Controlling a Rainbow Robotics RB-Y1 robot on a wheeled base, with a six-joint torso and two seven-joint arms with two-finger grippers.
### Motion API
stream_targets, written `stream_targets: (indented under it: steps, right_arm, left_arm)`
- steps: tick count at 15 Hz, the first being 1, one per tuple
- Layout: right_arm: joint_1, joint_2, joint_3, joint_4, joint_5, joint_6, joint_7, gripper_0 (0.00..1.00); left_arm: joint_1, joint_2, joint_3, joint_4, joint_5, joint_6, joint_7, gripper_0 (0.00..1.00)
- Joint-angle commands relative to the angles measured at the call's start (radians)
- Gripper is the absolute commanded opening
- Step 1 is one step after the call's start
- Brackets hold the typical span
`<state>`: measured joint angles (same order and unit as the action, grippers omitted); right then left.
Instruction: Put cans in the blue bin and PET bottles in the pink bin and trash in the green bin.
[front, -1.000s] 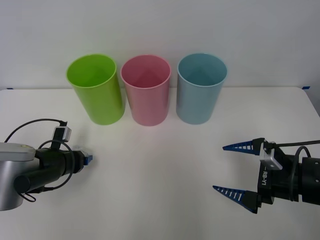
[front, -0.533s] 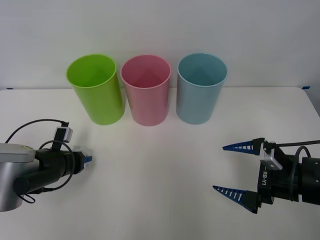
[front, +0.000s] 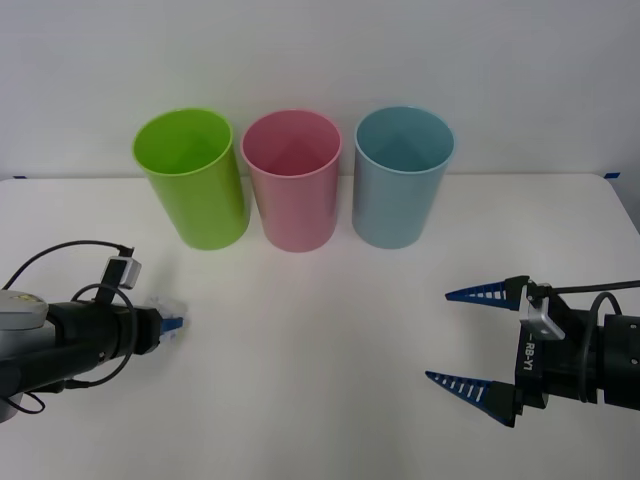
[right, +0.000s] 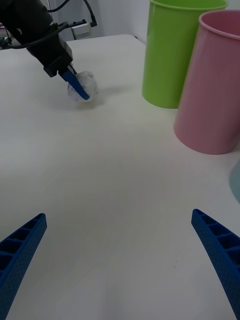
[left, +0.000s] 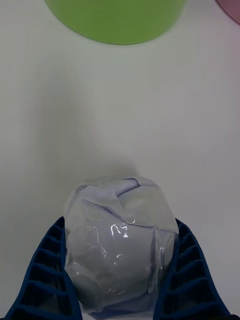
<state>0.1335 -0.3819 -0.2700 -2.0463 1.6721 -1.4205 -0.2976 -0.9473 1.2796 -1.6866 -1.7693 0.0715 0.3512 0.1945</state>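
Note:
The trash (left: 120, 240), a crumpled white ball in clear film, sits between the blue fingers of my left gripper (front: 172, 320), which is shut on it just over the table at the left front. From the right wrist the same trash (right: 84, 87) shows at the left gripper's tip. The green bin (front: 192, 178), pink bin (front: 293, 180) and blue bin (front: 401, 176) stand upright in a row at the back. My right gripper (front: 472, 340) hangs open above the table at the right front, nothing between its fingers.
The white table (front: 310, 340) stretches bare between the two arms and in front of the bins. A cable loops over the left wrist (front: 70, 250). The green bin's base (left: 115, 20) lies just ahead of the held trash.
The left arm has hardly moved, but its fingers have closed on the trash. The right arm has not moved.

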Motion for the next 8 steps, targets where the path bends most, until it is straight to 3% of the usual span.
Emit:
stream_targets:
  steps: [1, 4, 8]
  right_arm:
    - [0.000, 0.000, 0.000, 0.000, 0.000, 0.000, 0.000, 1.00]
    - [0.000, 0.000, 0.000, 0.000, 0.000, 0.000, 0.000, 1.00]
    - [0.000, 0.000, 0.000, 0.000, 0.000, 0.000, 0.000, 1.00]
  left_arm:
    - [0.122, 0.030, 0.153, 0.011, -0.047, -0.120, -0.096, 0.00]
    - [0.317, 0.043, 0.410, 0.025, -0.113, -0.261, -0.188, 0.00]
    - [0.594, 0.032, 0.759, 0.008, -0.237, -0.353, -0.205, 0.00]
